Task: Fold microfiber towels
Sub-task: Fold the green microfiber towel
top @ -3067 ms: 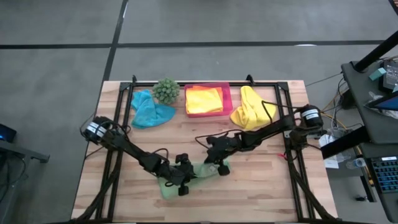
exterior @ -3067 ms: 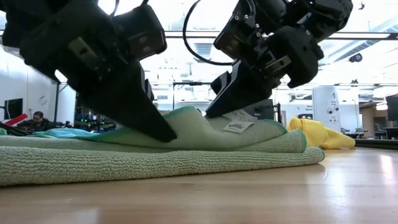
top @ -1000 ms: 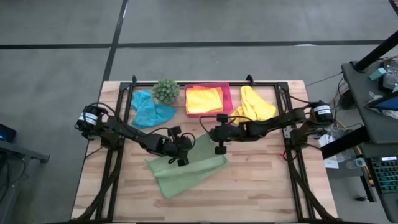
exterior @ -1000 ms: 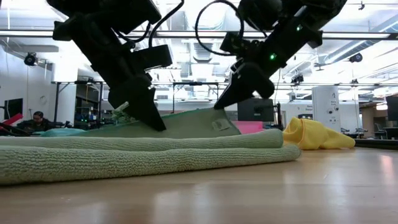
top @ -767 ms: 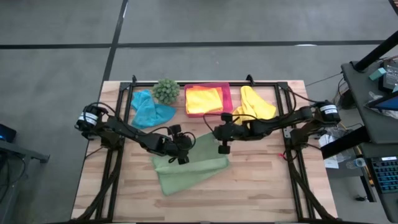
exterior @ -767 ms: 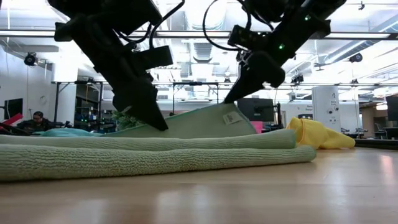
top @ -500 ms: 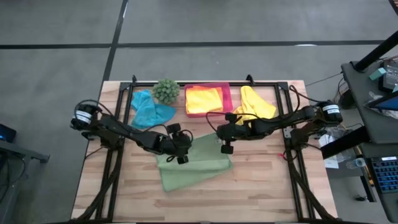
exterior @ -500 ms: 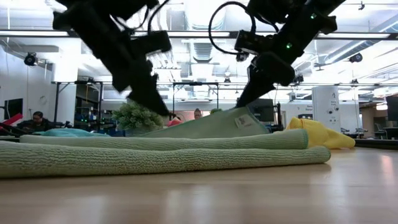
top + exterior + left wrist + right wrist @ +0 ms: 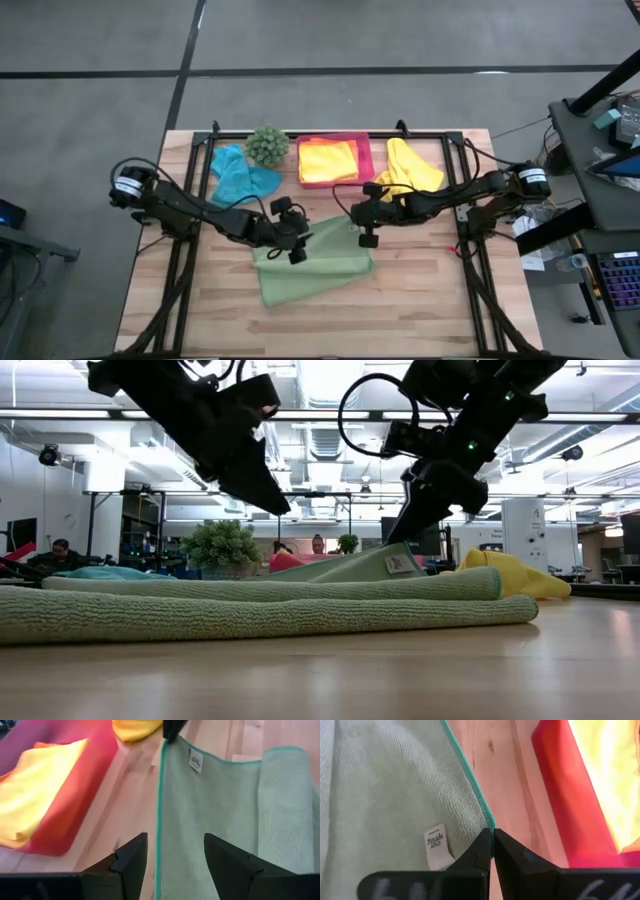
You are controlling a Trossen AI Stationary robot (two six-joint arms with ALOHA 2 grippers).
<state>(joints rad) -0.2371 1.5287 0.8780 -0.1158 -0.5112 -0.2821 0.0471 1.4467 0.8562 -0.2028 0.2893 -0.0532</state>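
Dark fingers of the right gripper point(image 9: 492, 851) were pressed together on the teal-edged corner of the light green towel point(image 9: 315, 260), which lay folded at the middle of the table point(image 9: 430, 300). At about nine o'clock from it, the left gripper point(image 9: 291, 245) hung with fingers spread well above the towel's far edge, gripping nothing. Toward twelve o'clock sat the pink tray point(image 9: 364, 150) with a folded yellow towel point(image 9: 328, 161), flanked by a crumpled yellow towel point(image 9: 405, 170), the teal towel point(image 9: 238, 175) and a spiky plant point(image 9: 267, 146).
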